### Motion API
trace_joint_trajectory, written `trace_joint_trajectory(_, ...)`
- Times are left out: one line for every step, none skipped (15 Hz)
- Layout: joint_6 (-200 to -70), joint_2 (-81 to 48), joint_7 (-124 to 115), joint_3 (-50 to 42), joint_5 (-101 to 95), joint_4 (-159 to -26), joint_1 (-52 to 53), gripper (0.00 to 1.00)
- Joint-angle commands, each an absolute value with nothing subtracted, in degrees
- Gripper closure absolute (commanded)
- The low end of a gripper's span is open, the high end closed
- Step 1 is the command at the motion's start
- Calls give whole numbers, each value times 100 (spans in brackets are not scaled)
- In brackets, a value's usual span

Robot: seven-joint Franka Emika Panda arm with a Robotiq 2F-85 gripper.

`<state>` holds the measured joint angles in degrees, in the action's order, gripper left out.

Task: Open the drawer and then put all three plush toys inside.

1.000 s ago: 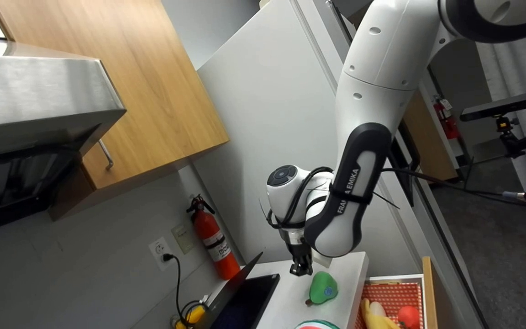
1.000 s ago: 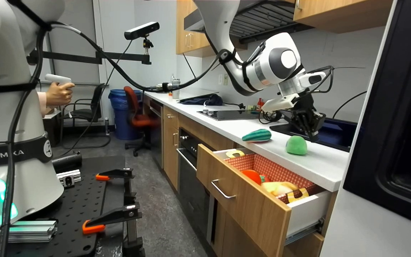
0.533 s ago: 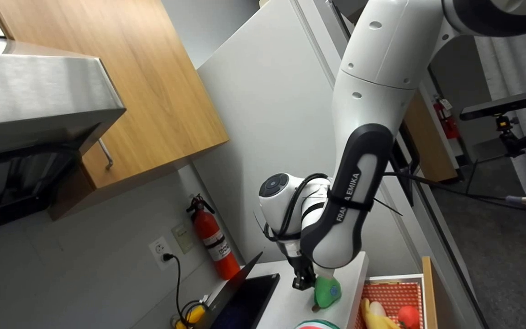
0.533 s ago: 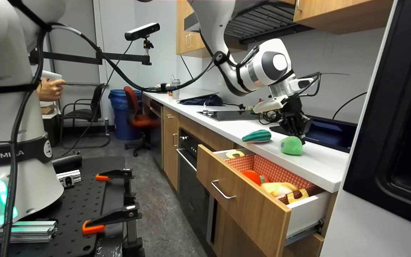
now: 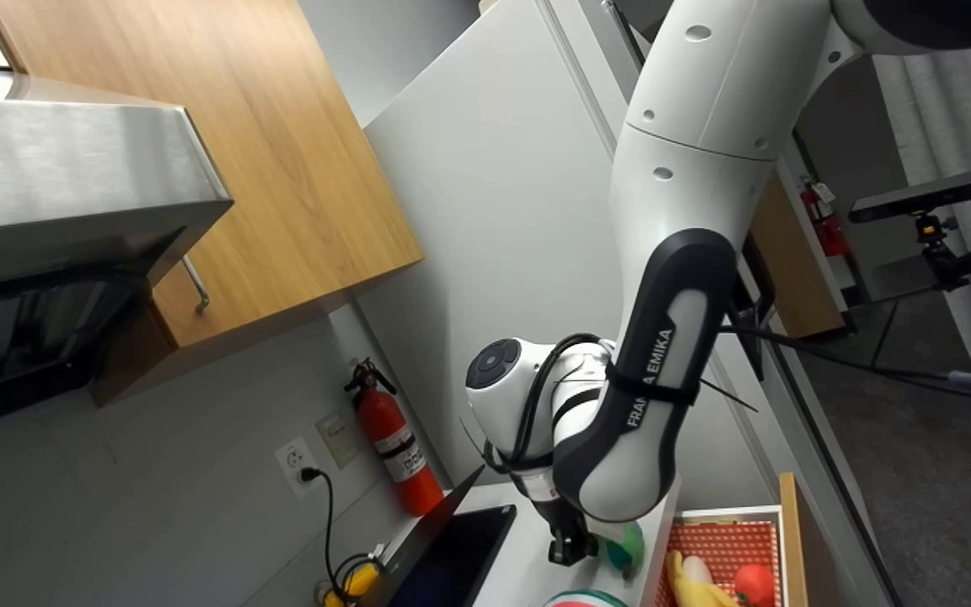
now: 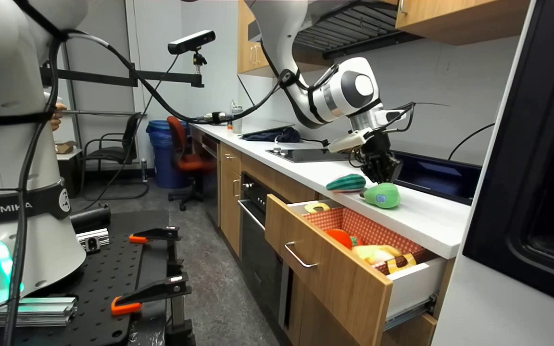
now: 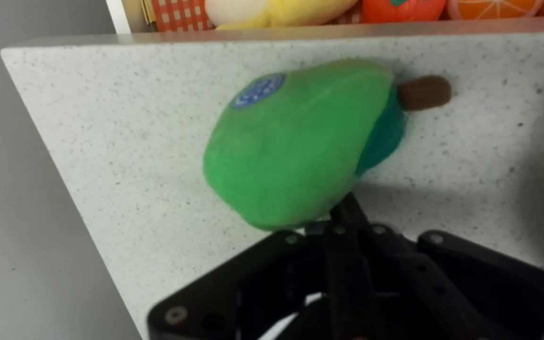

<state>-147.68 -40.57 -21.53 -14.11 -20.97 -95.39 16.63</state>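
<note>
Your tool (image 7: 349, 205) is clenched, jaws together, at the side of the green plush toy (image 7: 295, 146); can't tell if you're touching it. That toy lies on the worktop (image 7: 130, 123) near the edge above your open drawer (image 6: 327, 276). Red toy (image 7: 403, 12) and yellow toy (image 7: 307, 11) are inside; watermelon-patterned toy (image 6: 346, 183) is on the worktop.

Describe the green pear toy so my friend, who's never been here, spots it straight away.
Find the white counter above the open drawer. Near the counter's front edge, by the black gripper, lies a green plush pear. Its brown stem and blue patch set it apart from the striped watermelon nearby.
</note>
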Motion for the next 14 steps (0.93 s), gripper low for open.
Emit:
trace_joint_trajectory(-14888, -3488, -2352, -1612, -2402, -10440, 1760, 100)
trace_joint_trajectory(-14905, -3402, -2385, -1648, -2480, -10616, 1775, 100)
trace_joint_trajectory(-14909, -3309, -2436, -1676, -2561, -10793, 1783, 100)
trace_joint_trajectory(-14905, -3224, -2486, -1706, -2634, -10942, 1780, 100)
trace_joint_trajectory(-14895, -3130, -2561, -1732, -2720, -11094, 1784, 100)
trace_joint_trajectory(-14887, -3051, -2625, -1736, -2786, -11218, 1777, 100)
trace_joint_trajectory(-14876, -2975, -2694, -1739, -2847, -11339, 1772, 100)
trace_joint_trajectory(-14881, -2896, -2760, -1735, -2919, -11458, 1771, 100)
trace_joint_trajectory(-14886, -2827, -2828, -1726, -2978, -11566, 1770, 100)
trace_joint_trajectory(-14892, -2763, -2886, -1713, -3041, -11667, 1766, 100)
trace_joint_trajectory(-14893, -2696, -2922, -1698, -3093, -11754, 1761, 100)
trace_joint_trajectory(-14900, -2643, -2962, -1694, -3160, -11829, 1758, 100)
trace_joint_trajectory(-14904, -2585, -2995, -1691, -3214, -11896, 1750, 100)
trace_joint_trajectory(-14909, -2529, -3022, -1689, -3272, -11957, 1741, 100)
